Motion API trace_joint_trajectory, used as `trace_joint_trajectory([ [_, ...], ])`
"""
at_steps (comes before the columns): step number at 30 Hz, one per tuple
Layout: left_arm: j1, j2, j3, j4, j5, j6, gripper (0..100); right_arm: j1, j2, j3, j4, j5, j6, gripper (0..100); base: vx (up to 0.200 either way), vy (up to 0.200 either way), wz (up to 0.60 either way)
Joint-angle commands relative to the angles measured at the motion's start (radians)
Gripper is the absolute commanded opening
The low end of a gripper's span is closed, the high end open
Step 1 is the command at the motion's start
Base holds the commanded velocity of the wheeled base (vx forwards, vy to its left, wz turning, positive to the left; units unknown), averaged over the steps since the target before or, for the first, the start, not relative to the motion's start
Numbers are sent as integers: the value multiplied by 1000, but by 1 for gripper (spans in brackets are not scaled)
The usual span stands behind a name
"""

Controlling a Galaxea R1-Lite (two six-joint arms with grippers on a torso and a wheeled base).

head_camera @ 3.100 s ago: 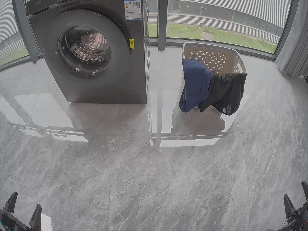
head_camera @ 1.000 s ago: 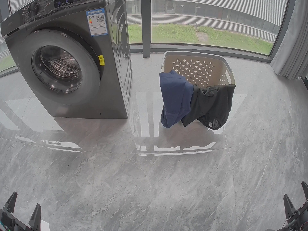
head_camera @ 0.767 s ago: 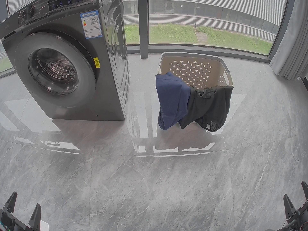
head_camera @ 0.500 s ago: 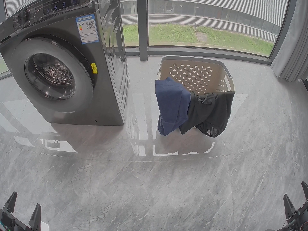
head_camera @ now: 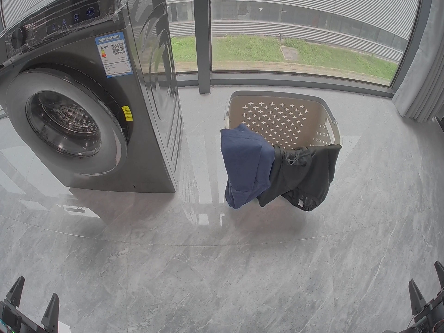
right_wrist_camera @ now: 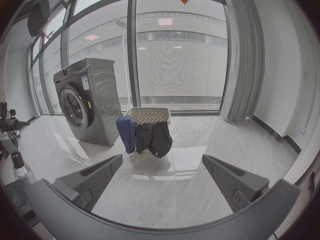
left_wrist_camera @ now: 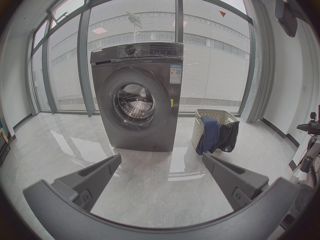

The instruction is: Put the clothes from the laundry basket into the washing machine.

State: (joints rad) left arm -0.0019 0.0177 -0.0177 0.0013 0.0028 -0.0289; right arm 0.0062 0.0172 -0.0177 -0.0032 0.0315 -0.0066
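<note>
A beige laundry basket [head_camera: 282,112] stands on the floor by the window. Over its near rim hang a blue garment [head_camera: 245,163] and a black garment [head_camera: 300,174]. Left of it is the dark grey washing machine [head_camera: 143,130], its round door [head_camera: 64,123] facing me and closed. My left gripper [head_camera: 34,299] sits open at the lower left corner of the head view, far from the basket. At the lower right corner my right gripper [head_camera: 428,285] is open too. The left wrist view has the machine [left_wrist_camera: 140,100] and the basket [left_wrist_camera: 215,115] ahead. The right wrist view has the basket [right_wrist_camera: 150,115] with both garments in front.
Glossy grey tiled floor [head_camera: 231,274] stretches between me and the basket. A tall window [head_camera: 296,28] with a dark frame post [head_camera: 201,33] runs behind. A pale curtain [head_camera: 423,70] hangs at the far right.
The whole head picture has shifted: machine and basket appear nearer and lower, the machine further left. Both grippers keep their places at the bottom corners.
</note>
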Motion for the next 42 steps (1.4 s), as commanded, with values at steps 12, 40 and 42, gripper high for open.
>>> trace_joint_trajectory([
  [12, -1, -10, 16, 0, 0, 0, 100, 0, -5, 18, -1, 1, -1, 100, 0, -133, 0],
  [40, -1, -10, 16, 0, -1, 0, 100, 0, -5, 18, -1, -1, -1, 100, 171, 0, 0],
  [42, -1, -10, 16, 0, -1, 1, 100, 0, -3, 18, -1, 1, -1, 100, 0, 0, 0],
])
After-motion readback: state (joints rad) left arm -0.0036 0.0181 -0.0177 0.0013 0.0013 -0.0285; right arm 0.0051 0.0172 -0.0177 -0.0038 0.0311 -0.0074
